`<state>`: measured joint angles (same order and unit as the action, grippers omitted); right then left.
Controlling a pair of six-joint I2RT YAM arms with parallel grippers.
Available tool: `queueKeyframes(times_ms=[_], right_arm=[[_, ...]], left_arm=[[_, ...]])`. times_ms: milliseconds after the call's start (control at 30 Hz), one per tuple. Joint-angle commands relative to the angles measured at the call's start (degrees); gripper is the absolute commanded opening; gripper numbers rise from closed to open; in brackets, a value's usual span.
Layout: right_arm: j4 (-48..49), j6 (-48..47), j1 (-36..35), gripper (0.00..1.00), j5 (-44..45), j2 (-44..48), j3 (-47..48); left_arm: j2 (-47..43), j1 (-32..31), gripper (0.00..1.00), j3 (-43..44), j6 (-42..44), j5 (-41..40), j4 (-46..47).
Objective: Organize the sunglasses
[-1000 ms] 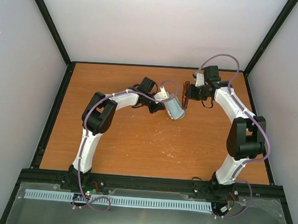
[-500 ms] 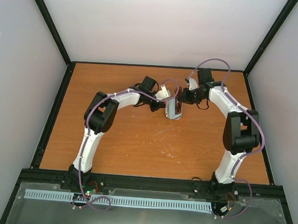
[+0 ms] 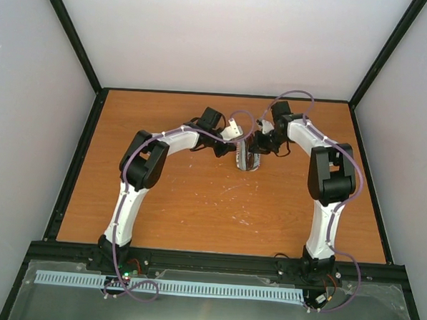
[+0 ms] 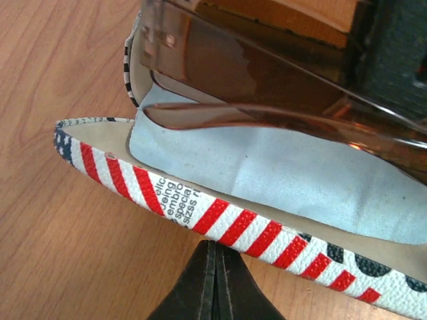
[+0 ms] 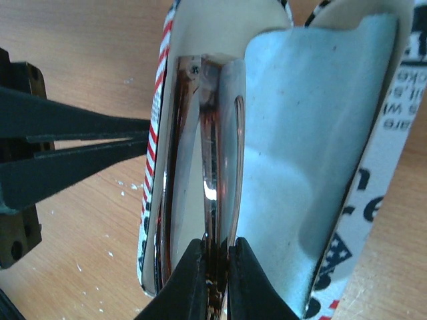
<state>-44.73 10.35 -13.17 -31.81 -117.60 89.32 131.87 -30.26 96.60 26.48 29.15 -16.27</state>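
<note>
Surroundings: an oval flag-patterned case (image 3: 247, 160) stood open at the far middle of the wooden table (image 3: 197, 202), with a light blue cloth (image 4: 287, 173) lining its inside.
Left gripper (image 4: 215, 245): pinched narrow on the case's striped rim, reaching in from the left.
Right gripper (image 5: 217, 252): clamped narrow on the sunglasses (image 5: 207, 133), reaching in from the right.
Sunglasses' place: inside the case's mouth, between the striped wall and the cloth, edge-on to the right wrist camera.
In the way: the cloth curled up beside the lenses and filled much of the hollow.
Hard to make out: from above, both grippers hid the glasses; the temple arms could not be told apart; whether the lenses touched the cloth could not be told.
Change from a second ago: the right gripper had come down and slightly left, and the case had turned more upright.
</note>
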Motion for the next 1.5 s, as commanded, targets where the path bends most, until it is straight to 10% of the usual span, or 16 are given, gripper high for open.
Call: queueKeyframes(times_ms=[0,1467], right_arm=[[-1.3,1.0,0.2,0.03,1.3,-2.2,3.5],[-15.8,-4.2,2.4,0.11,4.0,-13.9,16.8]], left_arm=[[-0.8,0.9,0.03,2.0,-1.0,0.8,1.4],[-0.3,1.4,0.03,2.0,-1.6,2.7,2.3]])
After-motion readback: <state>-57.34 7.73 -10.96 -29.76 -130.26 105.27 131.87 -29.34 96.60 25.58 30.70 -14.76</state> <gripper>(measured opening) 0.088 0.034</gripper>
